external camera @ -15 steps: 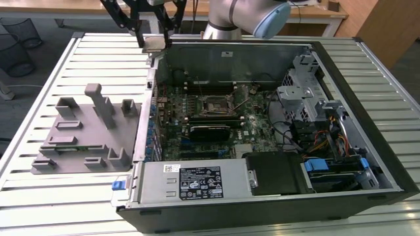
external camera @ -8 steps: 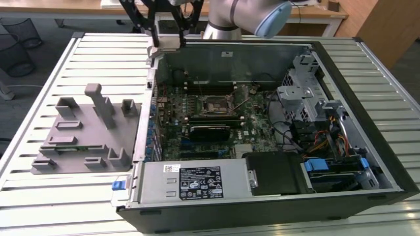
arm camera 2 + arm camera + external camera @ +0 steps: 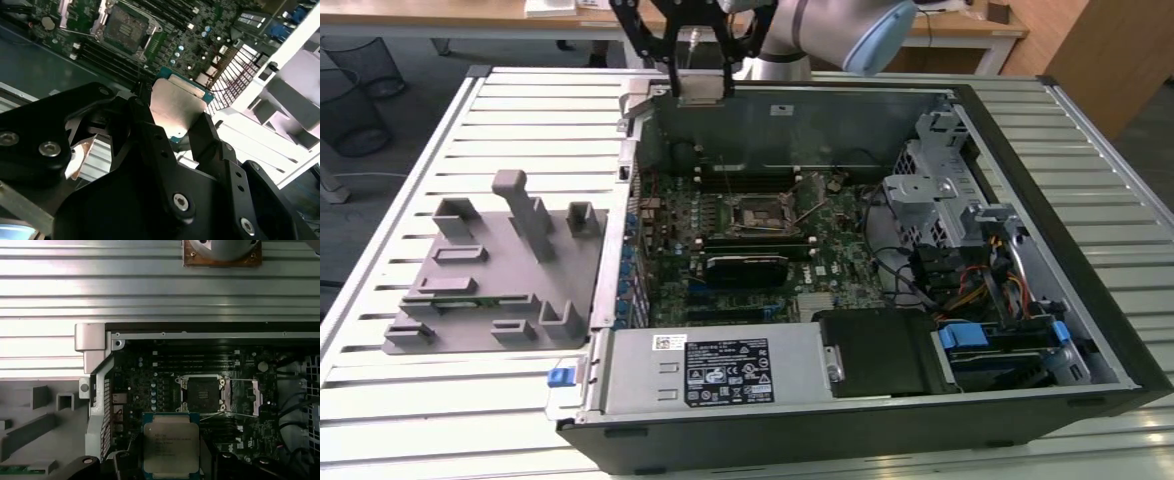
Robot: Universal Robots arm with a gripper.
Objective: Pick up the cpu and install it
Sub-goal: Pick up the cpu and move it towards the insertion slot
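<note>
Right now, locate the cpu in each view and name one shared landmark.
Exterior view: cpu in the gripper, over the case wall.
Second wrist view: cpu between the fingers.
First wrist view: cpu beside the socket.
Shared landmark: the empty socket.

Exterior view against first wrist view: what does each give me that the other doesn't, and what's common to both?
Exterior view: the arm, plus the power supply and drive cage of the open case. First wrist view: the hinged frame swung open beside the socket. Both: the gripper holding the cpu clear of the socket, the motherboard and the grey fixture.
</note>
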